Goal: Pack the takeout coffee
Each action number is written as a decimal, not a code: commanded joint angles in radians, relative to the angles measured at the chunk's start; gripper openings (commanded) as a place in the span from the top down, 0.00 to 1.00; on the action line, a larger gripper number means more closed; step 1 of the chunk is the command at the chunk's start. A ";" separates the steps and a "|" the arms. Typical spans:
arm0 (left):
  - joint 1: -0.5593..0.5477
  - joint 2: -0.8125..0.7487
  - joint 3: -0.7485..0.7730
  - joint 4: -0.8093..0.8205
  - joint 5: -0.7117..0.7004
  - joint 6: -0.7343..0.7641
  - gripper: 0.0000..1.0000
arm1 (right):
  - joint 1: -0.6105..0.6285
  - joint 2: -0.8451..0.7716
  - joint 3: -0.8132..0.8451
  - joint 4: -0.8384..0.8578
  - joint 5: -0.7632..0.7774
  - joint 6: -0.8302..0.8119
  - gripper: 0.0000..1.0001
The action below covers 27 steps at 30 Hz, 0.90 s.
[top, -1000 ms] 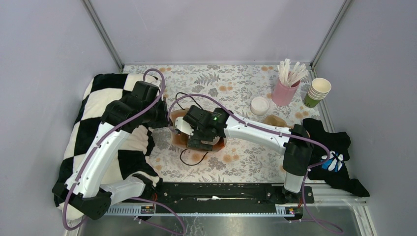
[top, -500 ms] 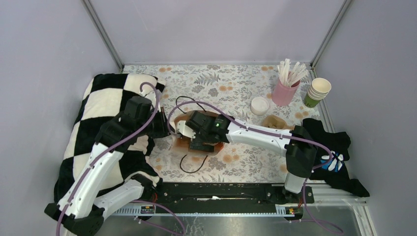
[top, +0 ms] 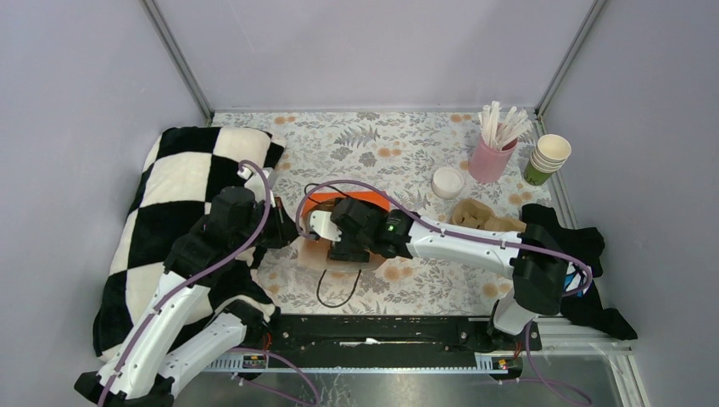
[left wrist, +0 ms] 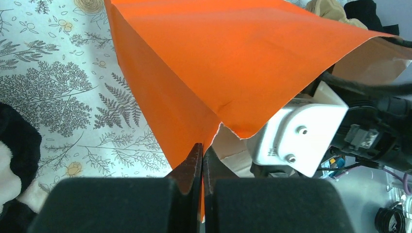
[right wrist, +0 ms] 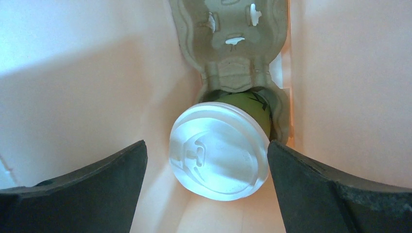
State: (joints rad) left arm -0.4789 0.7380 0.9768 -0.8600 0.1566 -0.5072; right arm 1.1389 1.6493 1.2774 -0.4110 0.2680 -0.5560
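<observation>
- Pale lilac walls [top: 365,51] close the space on three sides, with metal posts in the far corners. A tablecloth printed with flowers and ferns [top: 398,144] covers the table.
- At the far left, a black-and-white chequered plush blanket [top: 169,195] lies heaped over that side of the cloth, and the left arm stretches across it.
- The left gripper [left wrist: 200,149] is pinched tight on the torn edge of an orange paper bag [left wrist: 233,63], which stands open at the middle of the table.
- The right gripper [right wrist: 206,145] reaches down into the bag's mouth, its jaws spread wide and holding nothing.
- A small green paper cup with a white round plastic lid [right wrist: 218,153] sits between the right gripper's two fingers and touches neither. It stands in the near hole of a grey-brown moulded-pulp cup carrier [right wrist: 233,43] on the bag's floor.
- Right of the bag, a loose white round lid [top: 448,181] lies on the cloth. A pink cup of white straws [top: 492,157] stands just beyond it, and a stack of lidless green paper cups [top: 547,159] stands by the right wall.
- Nearer, a tan lumpy piece [top: 479,214] lies beside a crumpled black cloth [top: 585,254] at the right edge.
</observation>
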 commanded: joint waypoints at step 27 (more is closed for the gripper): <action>-0.003 0.167 0.206 -0.088 -0.029 0.053 1.00 | 0.005 -0.191 0.022 -0.055 -0.190 0.067 0.00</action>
State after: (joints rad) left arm -0.4786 0.9016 1.1347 -0.9443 0.1501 -0.4603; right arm 1.1389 1.4830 1.2121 -0.4385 0.1272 -0.5320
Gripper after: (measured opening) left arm 0.004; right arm 0.994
